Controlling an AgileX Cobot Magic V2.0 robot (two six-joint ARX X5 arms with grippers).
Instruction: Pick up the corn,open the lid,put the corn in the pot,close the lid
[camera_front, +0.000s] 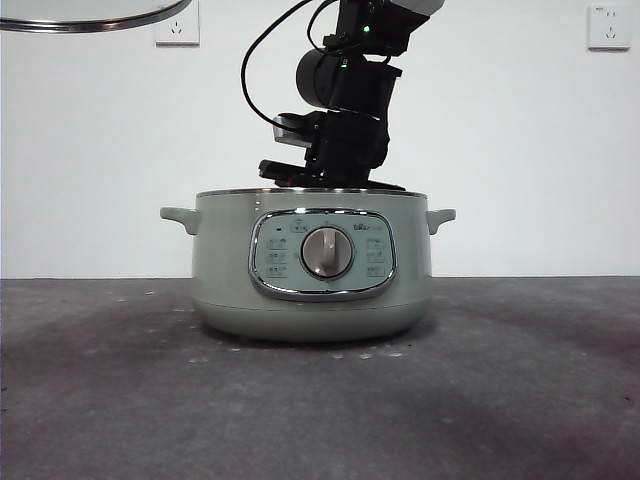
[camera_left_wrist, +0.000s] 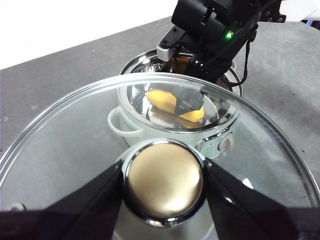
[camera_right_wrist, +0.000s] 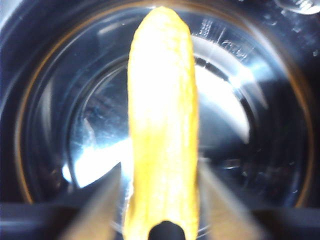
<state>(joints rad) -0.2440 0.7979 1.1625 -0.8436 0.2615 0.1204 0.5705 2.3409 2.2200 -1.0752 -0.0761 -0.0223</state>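
The sage-green pot (camera_front: 310, 300) stands open in the middle of the table. My right arm (camera_front: 345, 110) reaches down into it from above. My right gripper (camera_right_wrist: 161, 200) is opening around the yellow corn (camera_right_wrist: 162, 115), which hangs lengthwise over the pot's shiny steel bottom (camera_right_wrist: 270, 150). The glass lid (camera_left_wrist: 75, 135) is lifted off and held up to the left of the pot, its rim (camera_front: 90, 20) showing at the top left corner of the front view. My left gripper (camera_left_wrist: 164, 172) is shut on its knob (camera_left_wrist: 164, 182). Through the glass I see the corn (camera_left_wrist: 162, 100) inside the pot (camera_left_wrist: 130, 127).
The pot rests on a dark grey table (camera_front: 520, 390) with a white wall behind it. Two wall sockets (camera_front: 177, 25) sit high on the wall. Small side handles (camera_front: 180, 215) stick out from the pot.
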